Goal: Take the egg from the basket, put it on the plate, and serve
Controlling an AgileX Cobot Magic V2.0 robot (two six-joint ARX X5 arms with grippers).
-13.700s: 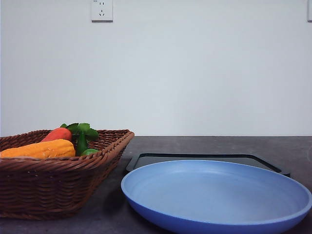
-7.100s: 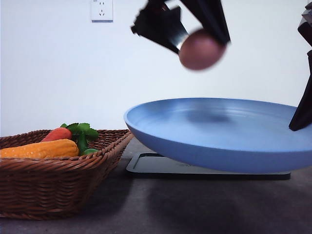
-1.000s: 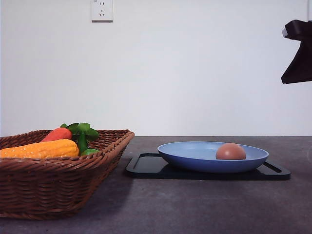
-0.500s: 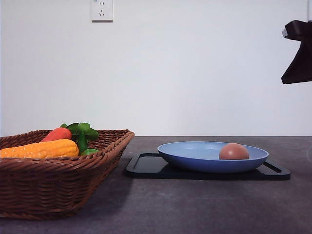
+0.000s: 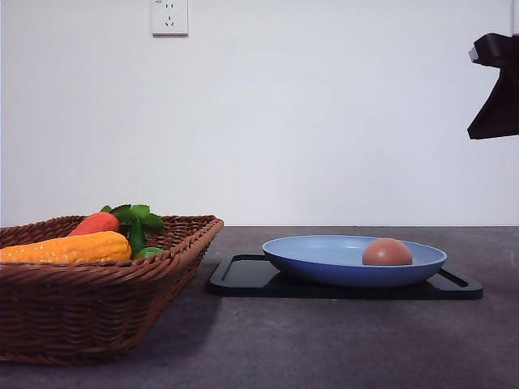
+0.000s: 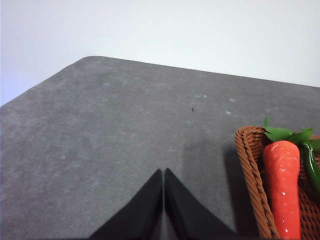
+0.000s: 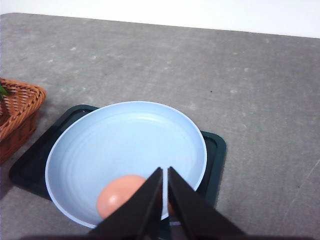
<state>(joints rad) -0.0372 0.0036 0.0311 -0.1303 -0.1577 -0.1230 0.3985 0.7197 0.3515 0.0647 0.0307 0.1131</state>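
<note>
Front view: I log the egg [image 5: 387, 252] lying in the light-blue plate [image 5: 324, 261], toward its right side; the plate sits on a flat black tray [image 5: 243, 277] on the dark tabletop [image 5: 324, 348]. The wicker basket [image 5: 89, 312] stands left of the tray, apart from it, holding a carrot [image 5: 94, 223], a yellow corn cob [image 5: 69, 247] and green leaves [image 5: 134, 215]. A black part of the right arm [image 5: 495, 85] hangs high at the right edge.

Right wrist view adds the overhead look: right claw [image 7: 164, 212] above the plate rim, fingers together, empty, the egg partly behind them.

Left wrist view: left claw [image 6: 163, 210] also closed with nothing in it, over bare tabletop beside the basket corner and the carrot.
</note>
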